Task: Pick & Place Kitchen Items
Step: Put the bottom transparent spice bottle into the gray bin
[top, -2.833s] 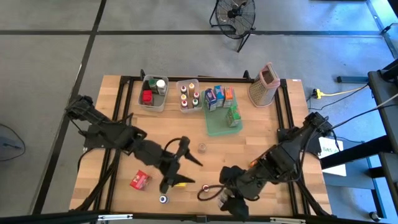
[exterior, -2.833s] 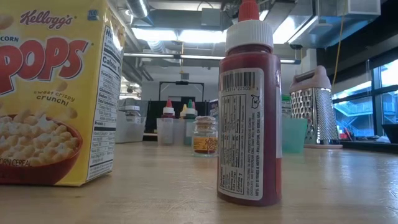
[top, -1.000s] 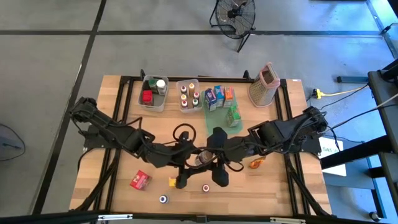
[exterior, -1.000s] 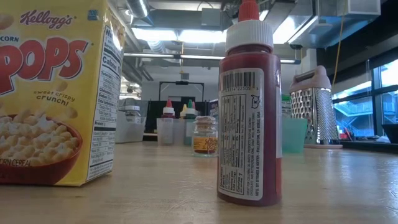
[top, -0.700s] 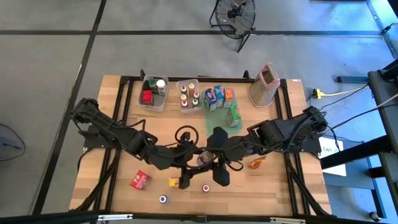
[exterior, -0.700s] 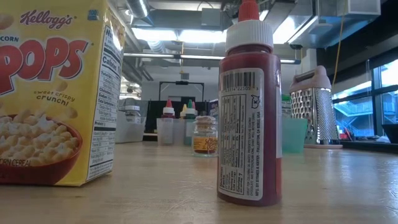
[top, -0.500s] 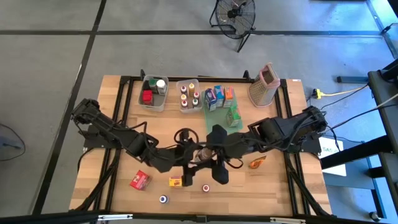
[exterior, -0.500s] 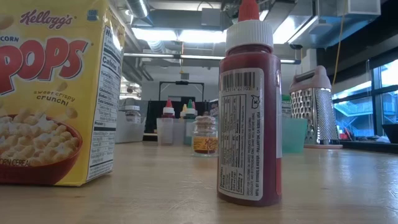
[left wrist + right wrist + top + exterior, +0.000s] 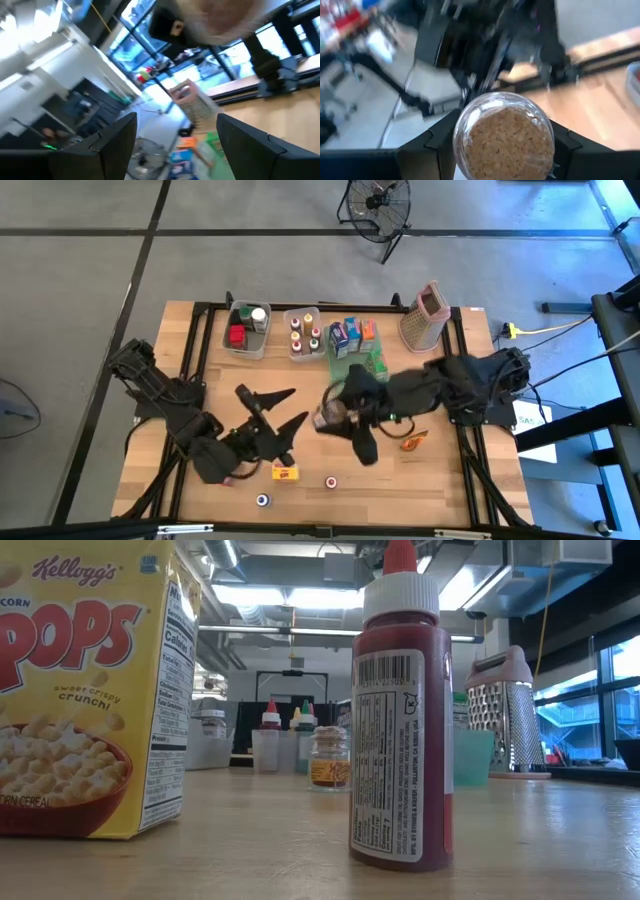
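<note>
Your right end effector (image 9: 328, 416) grips the cork-topped jar (image 9: 504, 136) above mid-worktop (image 9: 200, 360), near the green tray (image 9: 352, 388), while the left end effector (image 9: 272, 412) hangs wide and empty; I judge a fast swing could shake the jar loose.

A cork-stoppered glass jar (image 9: 504, 135) is clamped in the right gripper (image 9: 328, 418). Yellow carton (image 9: 285, 473) and two small caps (image 9: 329, 481) are left on the table; some others are binned.
</note>
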Controlling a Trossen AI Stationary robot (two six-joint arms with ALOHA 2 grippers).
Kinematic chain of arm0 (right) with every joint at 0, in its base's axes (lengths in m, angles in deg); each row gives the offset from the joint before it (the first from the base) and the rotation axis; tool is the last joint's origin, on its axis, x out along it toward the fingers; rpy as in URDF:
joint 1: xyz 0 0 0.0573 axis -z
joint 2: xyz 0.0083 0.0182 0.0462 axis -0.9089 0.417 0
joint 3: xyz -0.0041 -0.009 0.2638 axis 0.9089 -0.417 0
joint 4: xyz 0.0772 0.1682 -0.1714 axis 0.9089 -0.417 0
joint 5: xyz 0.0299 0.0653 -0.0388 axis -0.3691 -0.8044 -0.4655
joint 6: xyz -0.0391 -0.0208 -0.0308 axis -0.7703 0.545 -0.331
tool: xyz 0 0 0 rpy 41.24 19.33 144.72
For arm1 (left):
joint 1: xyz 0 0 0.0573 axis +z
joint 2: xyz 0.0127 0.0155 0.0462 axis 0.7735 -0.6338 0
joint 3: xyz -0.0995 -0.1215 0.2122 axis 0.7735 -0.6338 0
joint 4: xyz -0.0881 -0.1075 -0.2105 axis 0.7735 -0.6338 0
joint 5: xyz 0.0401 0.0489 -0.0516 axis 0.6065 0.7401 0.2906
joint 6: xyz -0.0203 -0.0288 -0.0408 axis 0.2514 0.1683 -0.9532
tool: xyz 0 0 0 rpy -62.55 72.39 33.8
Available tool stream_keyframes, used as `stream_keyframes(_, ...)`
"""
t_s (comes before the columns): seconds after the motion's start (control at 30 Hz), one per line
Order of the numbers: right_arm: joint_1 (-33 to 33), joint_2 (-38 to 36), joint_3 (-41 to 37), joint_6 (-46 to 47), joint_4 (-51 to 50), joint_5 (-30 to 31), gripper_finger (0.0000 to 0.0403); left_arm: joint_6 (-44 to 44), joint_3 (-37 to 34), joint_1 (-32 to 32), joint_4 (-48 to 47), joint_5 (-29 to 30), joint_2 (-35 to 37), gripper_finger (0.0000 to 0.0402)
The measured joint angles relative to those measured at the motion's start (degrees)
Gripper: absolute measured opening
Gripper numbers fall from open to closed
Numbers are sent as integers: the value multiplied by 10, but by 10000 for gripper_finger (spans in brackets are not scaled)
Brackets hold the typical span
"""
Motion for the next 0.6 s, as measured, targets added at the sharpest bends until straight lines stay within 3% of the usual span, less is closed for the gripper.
stream_keyframes(0.17,21,0,34,19,30,16,197,176,0,2,153,8,0,269)
stream_keyframes(0.4,43,0,42,43,78,8,197,387,0,15,380,-61,1,269)
stream_keyframes(0.6,46,0,43,45,102,7,197,509,0,28,452,-134,1,269)
